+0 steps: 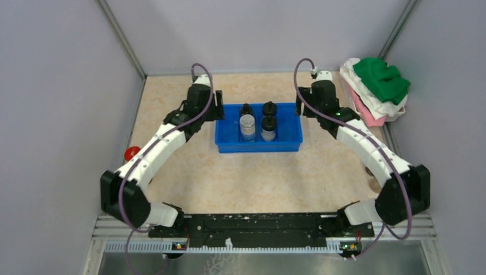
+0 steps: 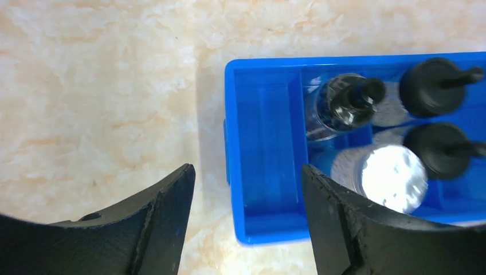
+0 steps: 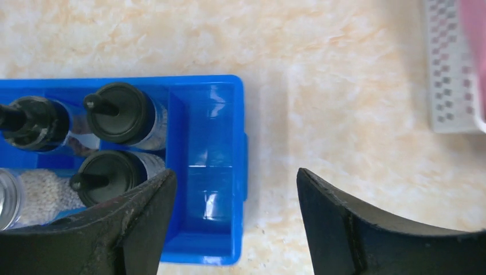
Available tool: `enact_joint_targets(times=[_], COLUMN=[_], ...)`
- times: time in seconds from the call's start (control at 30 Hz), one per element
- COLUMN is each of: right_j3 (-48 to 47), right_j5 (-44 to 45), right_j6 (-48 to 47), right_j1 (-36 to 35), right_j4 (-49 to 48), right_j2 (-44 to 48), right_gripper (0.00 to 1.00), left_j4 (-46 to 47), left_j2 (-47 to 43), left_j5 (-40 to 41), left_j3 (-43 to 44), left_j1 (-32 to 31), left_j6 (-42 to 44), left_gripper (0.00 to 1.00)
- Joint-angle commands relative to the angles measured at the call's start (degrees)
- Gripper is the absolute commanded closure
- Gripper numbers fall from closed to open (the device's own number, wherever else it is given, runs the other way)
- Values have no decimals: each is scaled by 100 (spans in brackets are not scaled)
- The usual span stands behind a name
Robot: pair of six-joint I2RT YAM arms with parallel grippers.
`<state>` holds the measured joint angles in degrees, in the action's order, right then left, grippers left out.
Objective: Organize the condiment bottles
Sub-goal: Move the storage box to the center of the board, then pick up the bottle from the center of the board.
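Note:
Several condiment bottles stand together in the middle of the blue tray [image 1: 229,143]. Three have black caps [image 1: 247,109] [image 1: 270,107] [image 1: 269,124]; one jar has a silver lid [image 1: 247,121]. My left gripper [image 1: 218,109] hovers over the tray's left end, open. In the left wrist view the left gripper [image 2: 248,179] has the tray's end wall [image 2: 232,166] between its jaws, untouched, with the silver-lidded jar [image 2: 394,177] behind the right finger. My right gripper [image 1: 300,106] hovers over the right end, and the right wrist view shows the right gripper [image 3: 236,184] open across that end wall [image 3: 239,172], beside a black-capped bottle [image 3: 108,176].
A pile of green, white and pink cloths [image 1: 378,89] lies at the back right corner. A small red object [image 1: 132,153] sits by the left wall. A white perforated basket [image 3: 450,69] shows right of the tray. The tray's end compartments [image 2: 266,143] [image 3: 209,149] hold nothing.

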<state>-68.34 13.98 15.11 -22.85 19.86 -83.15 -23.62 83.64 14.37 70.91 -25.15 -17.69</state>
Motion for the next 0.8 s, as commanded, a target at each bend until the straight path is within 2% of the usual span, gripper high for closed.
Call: enact_joint_targets(times=[0.0, 0.03, 0.1, 0.13, 0.3, 0.47, 0.53, 0.63, 0.7, 0.77], right_j3=[375, 470, 691, 840, 1394, 1717, 1400, 826, 535, 402], right_j5=[887, 982, 1105, 1101, 1105, 1616, 1656, 1825, 2126, 2051], right_j6=[-86, -15, 164, 204, 264, 546, 565, 586, 550, 448], right_j1=[57, 138, 337, 441, 924, 1168, 1274, 1515, 1731, 2201], right_j4=[469, 660, 917, 1016, 1643, 2304, 2522, 2941, 3247, 3321], right_j2=[1287, 1511, 1972, 2178, 3015, 3766, 3878, 3567, 3342, 3348], right_gripper=[22, 20, 16, 15, 15, 18, 19, 19, 16, 12], left_j4=[-453, -580, -705, -751, -1297, -1996, -2296, -2683, -2778, -2729], left_j2=[-1301, -1532, -2019, -2237, -2889, -2999, -2870, -2665, -2630, -2731], left_j5=[-22, 23, 80, 57, 299, 568, 634, 1039, 988, 711], left_j3=[-485, -615, -906, -1051, -1479, -1405, -1268, -1045, -870, -746], left_j1=[45, 65, 92, 104, 124, 315, 444, 691, 1019, 1401], left_j6=[-164, -263, -439, -513, -723, -954, -1053, -1196, -1160, -1098], left_gripper=[24, 20, 3, 1, 1, 1, 1, 1, 1, 1])
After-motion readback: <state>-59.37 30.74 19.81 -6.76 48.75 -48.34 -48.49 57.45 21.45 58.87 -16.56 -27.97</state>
